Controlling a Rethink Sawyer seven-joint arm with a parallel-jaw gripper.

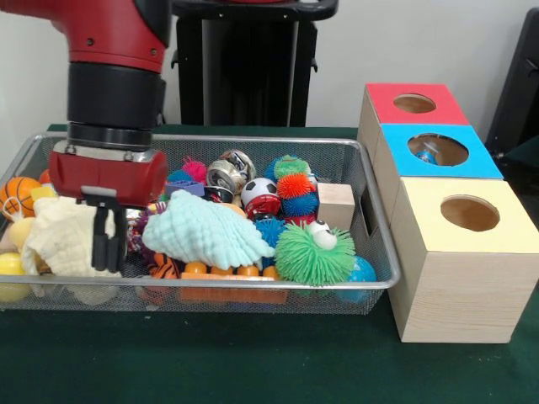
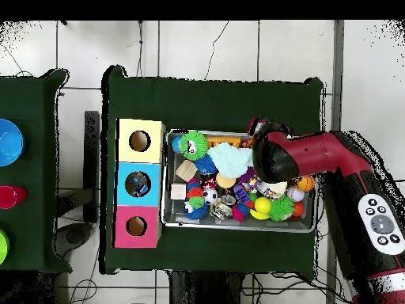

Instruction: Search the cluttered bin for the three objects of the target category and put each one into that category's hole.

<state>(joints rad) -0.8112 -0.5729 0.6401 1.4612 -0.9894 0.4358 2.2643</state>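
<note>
Front view: red-black arm comes straight down, tool (image 1: 105, 240) low in the bin's (image 1: 253, 286) left end, over a cream cloth (image 1: 59, 240); it is closed. Pale-blue cloth (image 1: 206, 231) just beside. Blue-topped box's hole (image 1: 438, 149) sits well apart, right of the bin on the table (image 1: 210, 362).

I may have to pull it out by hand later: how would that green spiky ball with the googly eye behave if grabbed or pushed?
The green spiky ball would probably squash easily, since its thin spines look soft and rubbery. It seems light for its bulk. Pushed, it would likely wobble rather than roll, hemmed in by the bin wall and neighbouring toys.
</note>
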